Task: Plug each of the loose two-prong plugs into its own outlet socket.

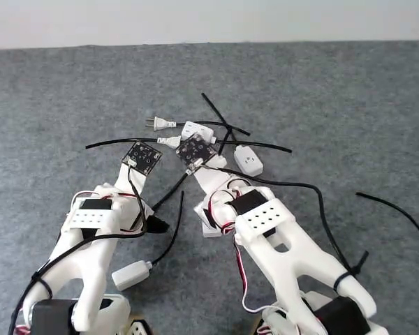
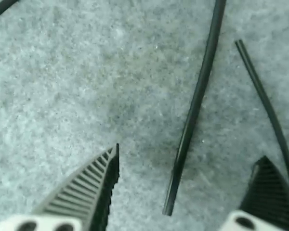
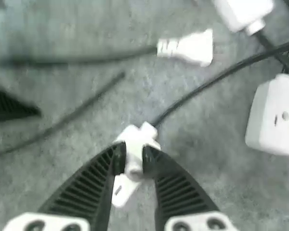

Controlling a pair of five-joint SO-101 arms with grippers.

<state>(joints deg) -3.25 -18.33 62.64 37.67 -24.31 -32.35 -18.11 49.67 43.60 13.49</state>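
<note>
My right gripper (image 3: 133, 149) is shut on a white plug (image 3: 130, 171) just above the carpet, and the plug's black cable (image 3: 207, 82) trails away from it. A white outlet socket (image 3: 274, 118) with two slots lies close by on the carpet. It appears in the high view as the socket (image 1: 248, 160) beside the right arm's wrist (image 1: 197, 150). Another loose white plug (image 3: 188, 47) lies farther off. A two-prong plug (image 1: 160, 124) rests at the back. My left gripper (image 2: 190, 154) is open over bare carpet, with a black cable end (image 2: 192, 120) lying between its fingers (image 2: 86, 192).
Black cables (image 1: 265, 146) cross the grey carpet around the plugs. A second white socket block (image 1: 195, 130) lies at the back, seen also as the block (image 3: 241, 12). A white cable-end piece (image 1: 130, 274) sits near the left arm's base. One stray cable (image 1: 394, 206) lies at the right.
</note>
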